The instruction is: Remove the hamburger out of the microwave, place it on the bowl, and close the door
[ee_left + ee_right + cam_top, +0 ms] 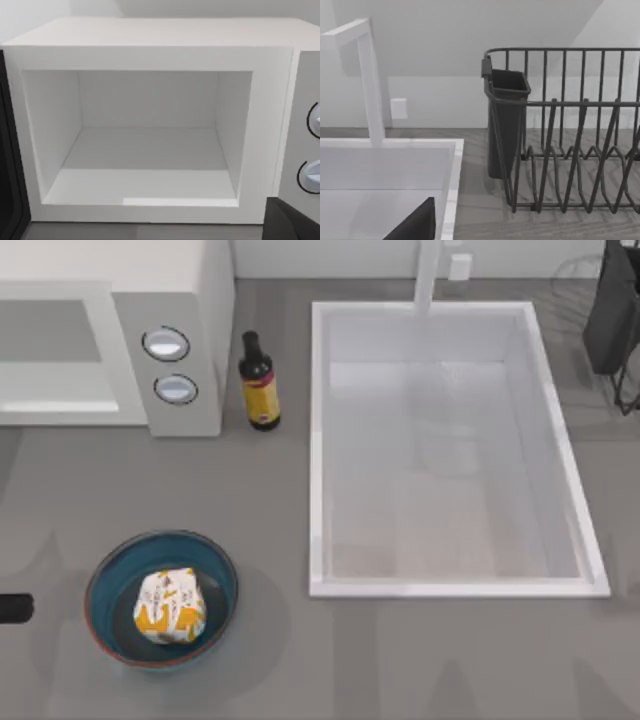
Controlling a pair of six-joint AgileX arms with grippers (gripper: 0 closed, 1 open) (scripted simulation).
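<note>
The hamburger (170, 605), wrapped in white and yellow paper, lies inside the teal bowl (215, 570) at the table's front left. The microwave (180, 280) stands at the back left, two round knobs (166, 343) on its side panel. Its pale cavity (150, 150) stands open and empty in the left wrist view. The door is partly in view at that view's left edge. My left gripper (150, 212) is open and faces the cavity from a short distance, with a dark finger (10, 180) at the view's lower right. A stub of my left arm (12, 608) shows left of the bowl. My right arm (612, 310) is parked at the front right.
A dark bottle (260, 385) with a yellow label stands just right of the microwave. A large white sink (318, 440) with a faucet (428, 275) fills the table's right half. A dark wire dish rack (570, 150) with a cup holder stands behind it at the far right.
</note>
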